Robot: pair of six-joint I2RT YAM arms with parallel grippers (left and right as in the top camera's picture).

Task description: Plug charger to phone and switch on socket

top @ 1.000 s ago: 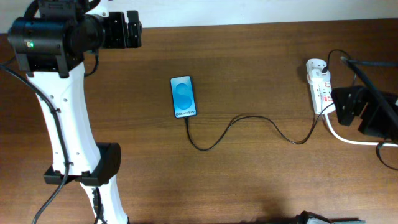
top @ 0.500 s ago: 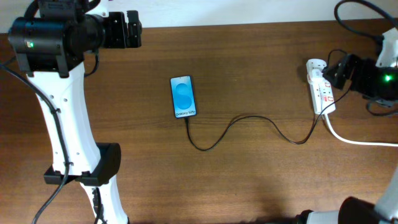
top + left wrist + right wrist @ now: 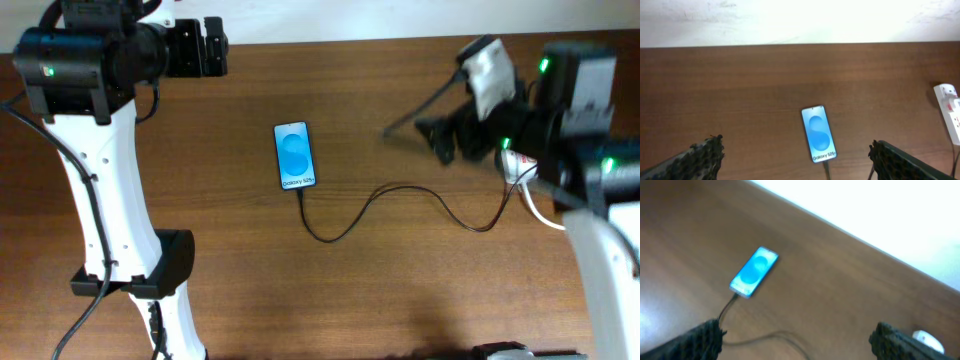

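Observation:
The phone (image 3: 295, 155) lies flat mid-table, blue screen up; it also shows in the left wrist view (image 3: 818, 141) and the right wrist view (image 3: 754, 271). The charger (image 3: 400, 190), a thin black cable, runs from the phone's near edge across to the socket (image 3: 519, 166), which my right arm mostly hides. The socket's end shows in the left wrist view (image 3: 952, 109) and the right wrist view (image 3: 925, 339). My right gripper (image 3: 442, 138) is open and empty, raised above the table between phone and socket. My left gripper (image 3: 212, 47) is open and empty at the far left.
The socket's thick white cord (image 3: 548, 216) trails off to the right edge. The left arm's white base (image 3: 130, 270) stands at the front left. A pale wall edges the table's far side (image 3: 800, 20).
My right arm has swung from beside the socket at the right edge up and to the left, and now covers most of the socket. The left arm, phone and cable have not moved.

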